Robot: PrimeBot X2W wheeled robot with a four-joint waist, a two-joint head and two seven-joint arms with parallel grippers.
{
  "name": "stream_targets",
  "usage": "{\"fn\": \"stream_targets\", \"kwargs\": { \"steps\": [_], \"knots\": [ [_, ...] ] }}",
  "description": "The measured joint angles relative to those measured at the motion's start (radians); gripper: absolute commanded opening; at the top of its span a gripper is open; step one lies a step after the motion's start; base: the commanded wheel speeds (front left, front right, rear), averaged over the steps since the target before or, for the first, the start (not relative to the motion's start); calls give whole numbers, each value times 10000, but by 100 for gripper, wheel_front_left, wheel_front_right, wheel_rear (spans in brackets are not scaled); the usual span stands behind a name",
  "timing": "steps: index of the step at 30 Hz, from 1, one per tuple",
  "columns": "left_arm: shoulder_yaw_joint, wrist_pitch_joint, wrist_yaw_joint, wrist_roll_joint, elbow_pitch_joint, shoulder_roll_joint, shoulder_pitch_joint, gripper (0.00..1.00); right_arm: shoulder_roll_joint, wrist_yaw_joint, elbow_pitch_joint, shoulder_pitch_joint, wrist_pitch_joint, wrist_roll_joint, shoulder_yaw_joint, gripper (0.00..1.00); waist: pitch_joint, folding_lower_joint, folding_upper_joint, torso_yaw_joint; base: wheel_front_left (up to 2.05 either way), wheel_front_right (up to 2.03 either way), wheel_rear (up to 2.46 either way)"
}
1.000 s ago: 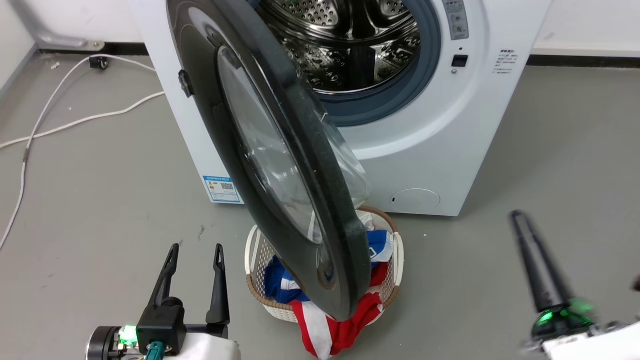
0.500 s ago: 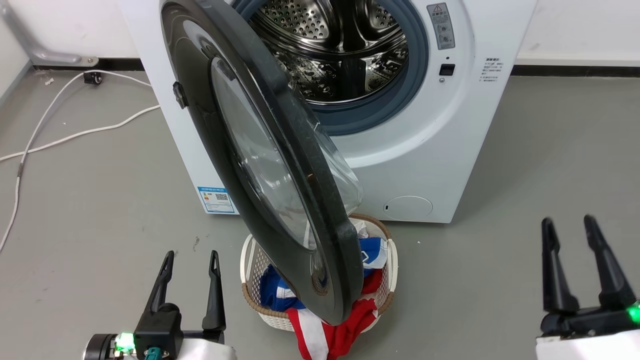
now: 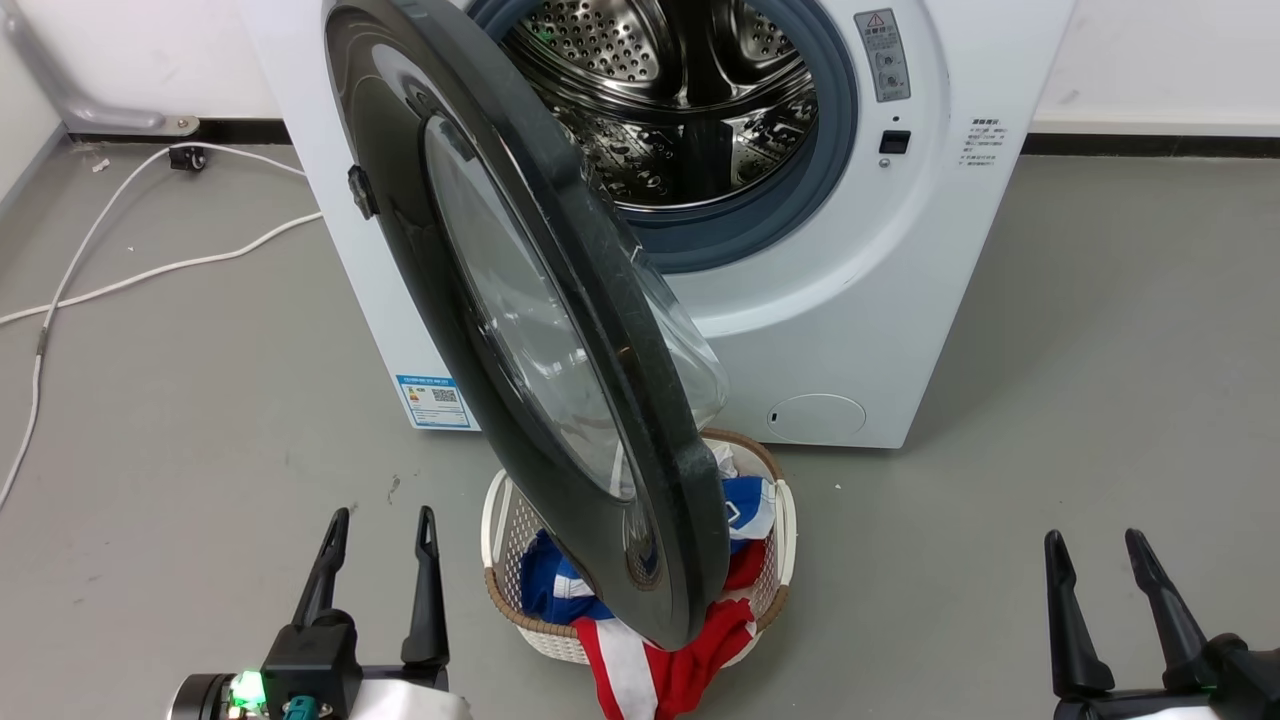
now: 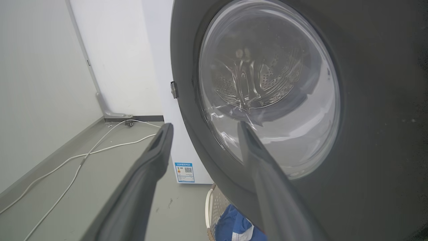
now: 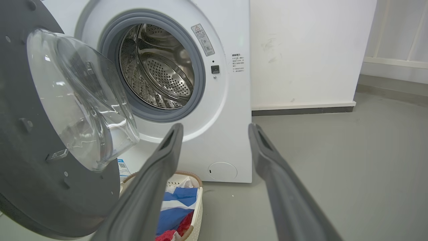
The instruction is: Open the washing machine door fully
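Laundry basket [image 3: 503,520] sits beneath the washing machine door [image 3: 530,310]; cable [image 3: 150,270] lies left

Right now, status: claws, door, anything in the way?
Left claw open, empty. Right claw open, empty. Washing machine door swung well out, drum exposed, neither claw touching. Laundry basket on floor beneath door's lower edge.

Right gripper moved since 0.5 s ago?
Yes. In the head view the round flap on the washing machine stays put while the right gripper has dropped toward the bottom edge.
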Motion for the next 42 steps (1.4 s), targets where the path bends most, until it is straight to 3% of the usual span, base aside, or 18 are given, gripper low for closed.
{"fn": "stream_targets", "kwargs": {
  "steps": [2, 3, 12, 15, 22, 30, 32, 42],
  "knots": [
    [35, 0, 0, -2, 23, -2, 2, 13, 35, 0, 109, 15, 0, -10, -12, 100, -14, 0, 0, 7, 0, 0, 0],
    [46, 0, 0, -6, 40, -6, 6, 0, 46, 0, 148, 15, 0, -36, -21, 100, -24, 0, 0, 10, 0, 0, 0],
    [345, 0, 102, -31, 40, -33, 35, 0, 119, 0, 378, 33, 0, -169, 33, 100, -152, 0, 0, 2, 0, 0, 0],
    [598, 0, 268, -59, -663, -31, -349, 0, 140, 0, 393, 33, 0, -167, 15, 100, -182, 0, 0, 22, 0, 0, 0],
    [518, -2, 182, 424, -2512, 113, -1348, 0, 169, 0, 412, 30, 0, -171, 48, 100, -216, 0, 0, 4, 0, 0, 0],
    [-836, -4, -176, 1058, -4268, 372, -2451, 0, 192, 0, 451, 30, 0, -199, 138, 100, -246, 0, 0, -83, 0, 0, 0],
    [-1793, -4, -441, 1275, -4736, 403, -2913, 0, 198, 0, 472, 31, 0, -211, 148, 100, -251, 0, 0, -92, 0, 0, 0],
    [-3956, -12, -800, 1302, -4353, 203, -3746, 0, 203, 0, 562, 27, 0, -236, 242, 100, -224, 0, 0, -91, 0, 0, 0]
  ]
}}
